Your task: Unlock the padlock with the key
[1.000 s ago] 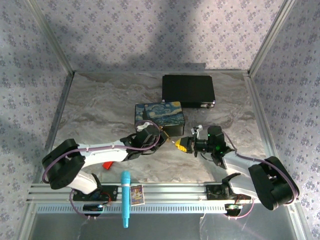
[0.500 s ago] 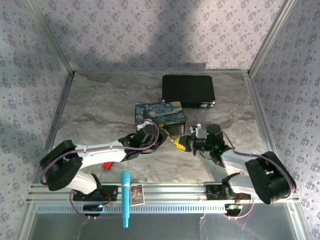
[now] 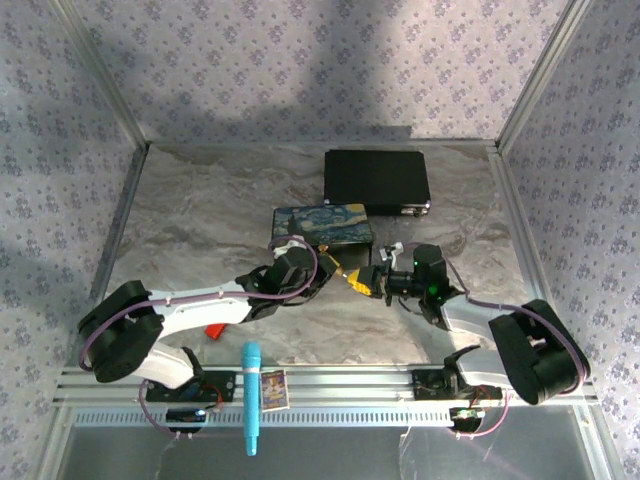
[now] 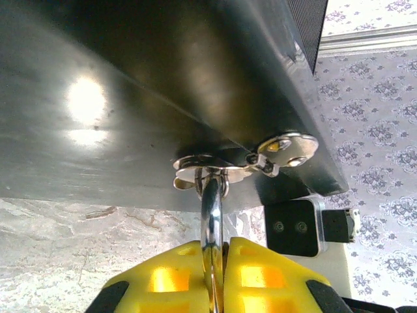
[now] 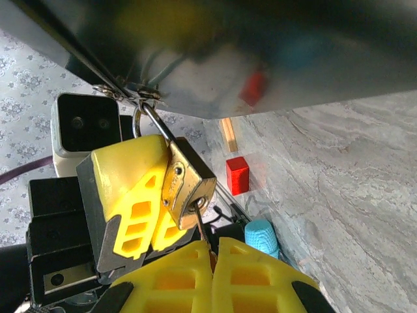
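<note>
The small brass padlock (image 5: 189, 182) hangs by its silver shackle (image 4: 210, 208) from the metal hasp (image 4: 215, 163) on the front of the painted box (image 3: 320, 224). My left gripper (image 4: 221, 274) is shut on the shackle, its yellow fingers (image 5: 130, 189) lying against the lock body. The thin key (image 5: 201, 225) sits in the keyhole at the lock's lower end. My right gripper (image 5: 214, 261) is shut on the key's head. In the top view the two grippers meet at the padlock (image 3: 351, 279), just in front of the box.
A black case (image 3: 377, 180) lies behind the painted box. A red block (image 5: 238, 175), a tan block (image 5: 228, 134) and a teal cylinder (image 3: 251, 395) lie near the left arm's base. A small card (image 3: 274, 389) rests on the front rail.
My right gripper has barely moved, still holding the key at the padlock. The left gripper and lock have shifted slightly.
</note>
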Motion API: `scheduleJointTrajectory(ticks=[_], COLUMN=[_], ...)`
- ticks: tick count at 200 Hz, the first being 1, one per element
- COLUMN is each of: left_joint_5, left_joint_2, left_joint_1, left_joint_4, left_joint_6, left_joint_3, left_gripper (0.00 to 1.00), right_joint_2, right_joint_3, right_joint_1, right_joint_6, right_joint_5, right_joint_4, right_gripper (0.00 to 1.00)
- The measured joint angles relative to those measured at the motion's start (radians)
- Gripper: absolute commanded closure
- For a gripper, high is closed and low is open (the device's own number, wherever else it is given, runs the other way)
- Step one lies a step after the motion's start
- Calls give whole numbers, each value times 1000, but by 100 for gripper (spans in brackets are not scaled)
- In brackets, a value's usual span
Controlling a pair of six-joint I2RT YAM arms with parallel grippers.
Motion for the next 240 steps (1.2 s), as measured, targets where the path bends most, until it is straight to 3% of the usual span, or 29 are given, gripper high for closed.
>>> scheduleJointTrajectory(ticks=[96,178,194,208,240], left_joint_5=[17,54,53,47,48], left_joint_2=[13,79,80,80,77], left_joint_1=[11,15,16,16,15], left_joint_4=[171,323,328,333,292], left_joint_6=[-79,-120,-124,-133,-150], left_joint_3=[-58,-66,-66,-66,-65], left_gripper=[100,100,100,100,100], right_joint_2=[75,182,183,179,120], right_joint_3=[34,116,139,158,164], right_joint_1=[-48,-132,-137,-137,-140], right_joint_6=[-1,-136,-182,-234,-346], right_joint_5=[-58,-228,-238,-237,-198], right_joint_4=[83,78,25,-31,-214], right_gripper=[100,100,79,67,62])
